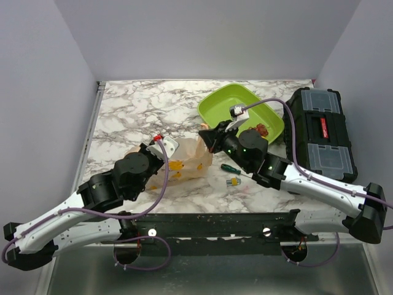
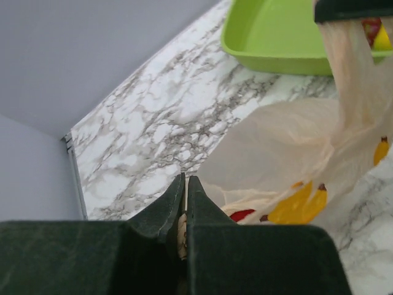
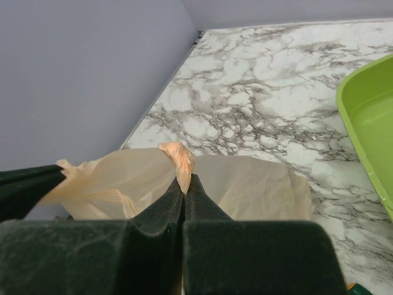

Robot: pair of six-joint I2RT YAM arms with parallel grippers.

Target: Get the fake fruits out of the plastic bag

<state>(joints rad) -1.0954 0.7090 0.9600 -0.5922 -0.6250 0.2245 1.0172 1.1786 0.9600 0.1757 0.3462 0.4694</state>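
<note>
Jaws on both robot arms are pinching a thin, crinkly, translucent peach-orange plastic bag that is held up above the white-and-grey marbled desk, between the two arms and near the left corner of a lime-green rectangular plastic tray. The left arm is reaching in from the near left; its jaws are pressing tightly together, with a sliver of pale film caught between them in the left wrist view. The right arm is reaching across from the near right; its jaws are likewise pressing together, clamping a twisted fold of the bag's edge that is sticking up above their tips. The film is stretching between the two grips. The bag is printed with yellow and red shapes. The fake fruits, red and yellow, are lying in the tray's near right corner. A green-handled screwdriver is lying on the desk just right of the bag, with a small yellow-and-blue object near it. A black plastic toolbox is standing at the desk's right edge, beside the tray.
</note>
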